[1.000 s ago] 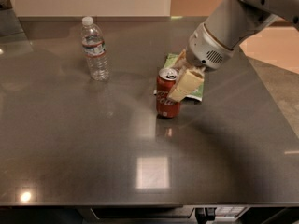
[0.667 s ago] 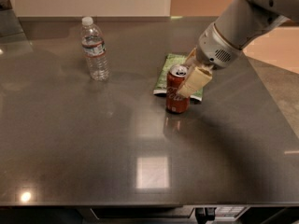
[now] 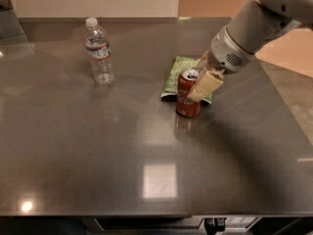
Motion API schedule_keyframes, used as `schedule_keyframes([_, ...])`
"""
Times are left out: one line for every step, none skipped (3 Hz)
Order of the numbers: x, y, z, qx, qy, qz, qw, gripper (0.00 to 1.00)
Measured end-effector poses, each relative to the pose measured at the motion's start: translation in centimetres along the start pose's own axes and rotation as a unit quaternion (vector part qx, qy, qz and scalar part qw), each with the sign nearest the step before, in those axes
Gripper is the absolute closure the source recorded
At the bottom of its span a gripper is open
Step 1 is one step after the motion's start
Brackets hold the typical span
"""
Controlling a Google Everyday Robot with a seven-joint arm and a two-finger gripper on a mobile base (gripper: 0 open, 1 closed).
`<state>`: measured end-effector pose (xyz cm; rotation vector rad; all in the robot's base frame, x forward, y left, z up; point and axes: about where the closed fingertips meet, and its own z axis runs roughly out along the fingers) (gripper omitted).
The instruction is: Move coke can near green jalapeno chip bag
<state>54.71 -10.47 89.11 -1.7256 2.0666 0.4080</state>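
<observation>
Right of centre, the gripper [image 3: 196, 89] opens around the coke can [image 3: 187, 104] at the green jalapeno chip bag's [image 3: 179, 72] near edge; a skewed release could topple it.

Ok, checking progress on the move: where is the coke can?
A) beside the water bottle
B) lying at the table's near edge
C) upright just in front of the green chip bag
C: the coke can stands upright at the near edge of the green chip bag, with the gripper opening around it.

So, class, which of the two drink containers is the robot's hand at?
The red coke can: the hand opens around it beside the chip bag; the water bottle stands apart.
</observation>
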Motion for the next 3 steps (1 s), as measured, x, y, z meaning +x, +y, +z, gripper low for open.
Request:
schedule_keyframes([-0.07, 0.01, 0.16, -0.001, 0.0, -0.001, 1.0, 0.13])
schedule_keyframes([-0.15, 0.02, 0.3, -0.002, 0.0, -0.001, 1.0, 0.0])
schedule_keyframes([-0.15, 0.02, 0.31, -0.002, 0.0, -0.001, 1.0, 0.0])
